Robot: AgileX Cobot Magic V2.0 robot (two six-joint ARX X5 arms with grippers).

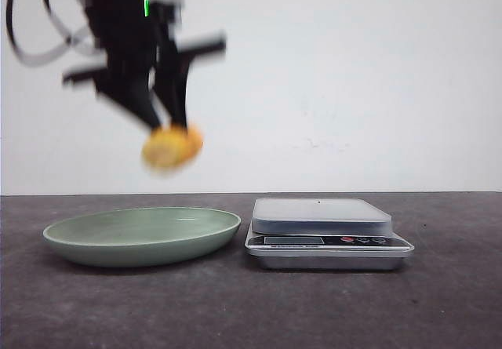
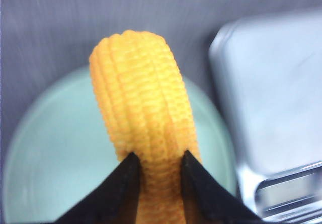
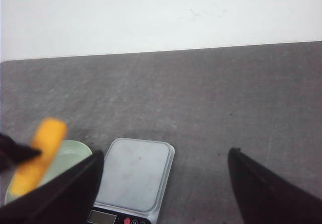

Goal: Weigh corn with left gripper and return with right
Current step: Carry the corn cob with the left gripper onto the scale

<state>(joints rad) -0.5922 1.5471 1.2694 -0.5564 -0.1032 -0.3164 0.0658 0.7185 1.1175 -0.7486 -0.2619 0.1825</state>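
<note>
My left gripper is shut on the yellow-orange corn and holds it in the air above the pale green plate. In the left wrist view the black fingertips pinch the corn around its middle, with the plate below and the scale beside it. The silver kitchen scale stands right of the plate with nothing on its platform. My right gripper is open and empty, high above the scale; the corn shows there too.
The dark grey table runs to a white wall behind. The scale's display and buttons face the front edge.
</note>
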